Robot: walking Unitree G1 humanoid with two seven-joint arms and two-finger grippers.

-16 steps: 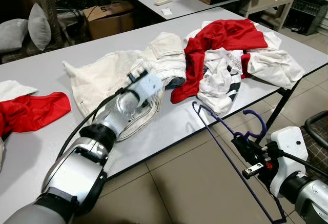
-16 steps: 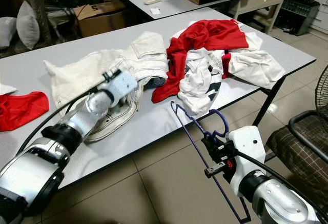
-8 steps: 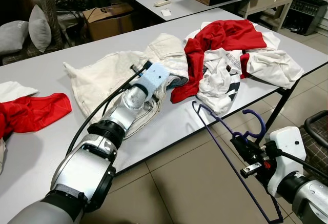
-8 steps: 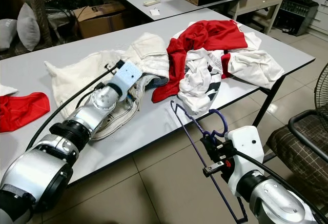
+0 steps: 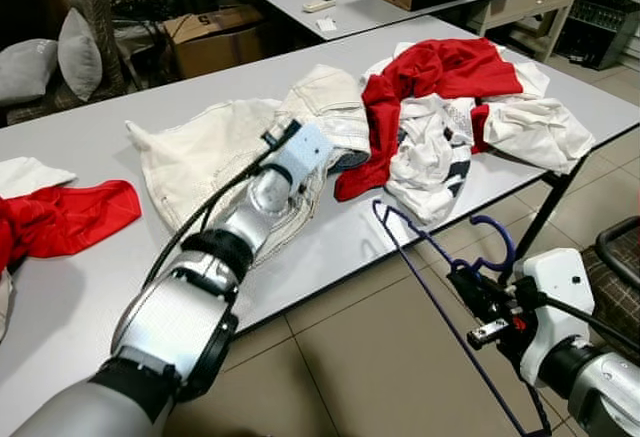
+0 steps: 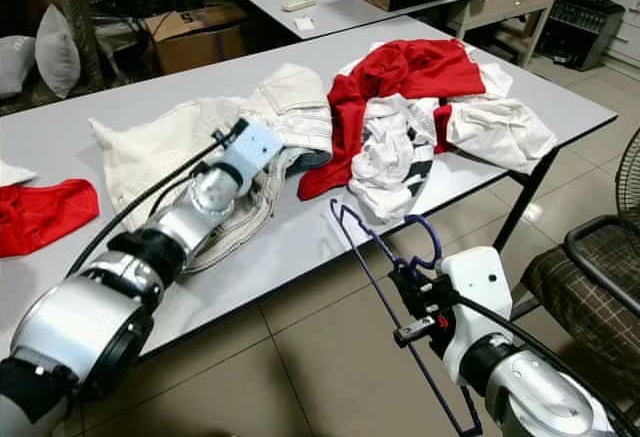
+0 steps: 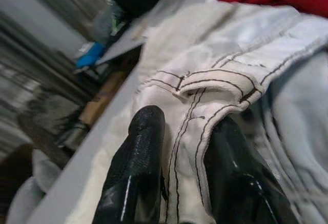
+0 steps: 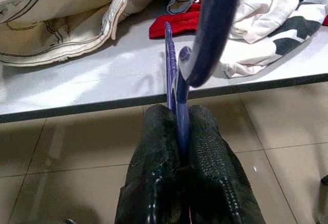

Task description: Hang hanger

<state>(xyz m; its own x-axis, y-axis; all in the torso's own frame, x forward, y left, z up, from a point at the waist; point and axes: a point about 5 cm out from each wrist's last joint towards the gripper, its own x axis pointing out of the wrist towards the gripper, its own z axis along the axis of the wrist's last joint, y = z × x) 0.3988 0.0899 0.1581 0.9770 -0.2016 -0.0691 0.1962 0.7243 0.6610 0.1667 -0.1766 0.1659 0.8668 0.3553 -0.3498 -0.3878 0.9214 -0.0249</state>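
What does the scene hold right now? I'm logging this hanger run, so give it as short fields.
surface: grey table
left gripper: open around cream trousers, on the table
right gripper: shut on purple hanger, held off the table's near edge, above the floor
other clothes: red and white pile; red garment

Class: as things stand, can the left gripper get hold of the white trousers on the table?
Probably yes: the left gripper already sits on the white trousers, a stitched seam between its jaws, nothing blocking.
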